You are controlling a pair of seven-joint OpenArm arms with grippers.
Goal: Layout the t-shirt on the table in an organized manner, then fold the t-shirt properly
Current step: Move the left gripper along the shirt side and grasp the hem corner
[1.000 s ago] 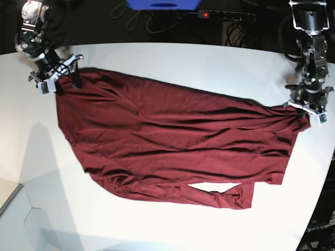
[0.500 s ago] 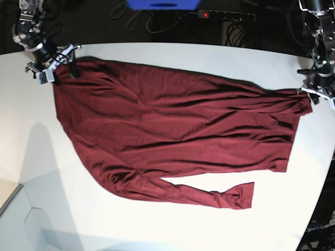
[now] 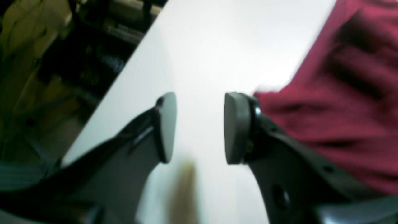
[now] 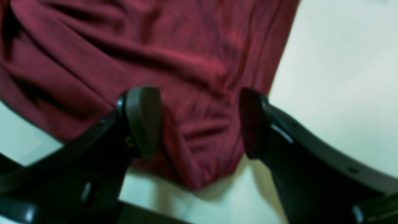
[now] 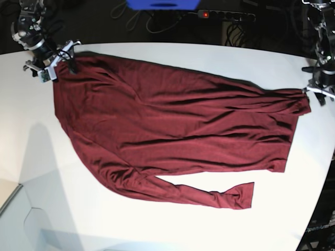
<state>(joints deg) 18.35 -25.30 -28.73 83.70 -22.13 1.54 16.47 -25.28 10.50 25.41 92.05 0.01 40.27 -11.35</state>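
Shirt (image 5: 172,130) spread flat across worktop (image 5: 157,230) for folding. Left gripper (image 3: 199,127) jaws released beside hem corner; right gripper (image 4: 199,121) jaws released, straddling opposite corner.

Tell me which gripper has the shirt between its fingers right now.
The right gripper: the t-shirt corner lies between its spread fingers. The left gripper frames only bare table, with cloth beside one finger.

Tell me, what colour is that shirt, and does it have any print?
The t-shirt is dark maroon, plain with no print. It shows best in the base view.
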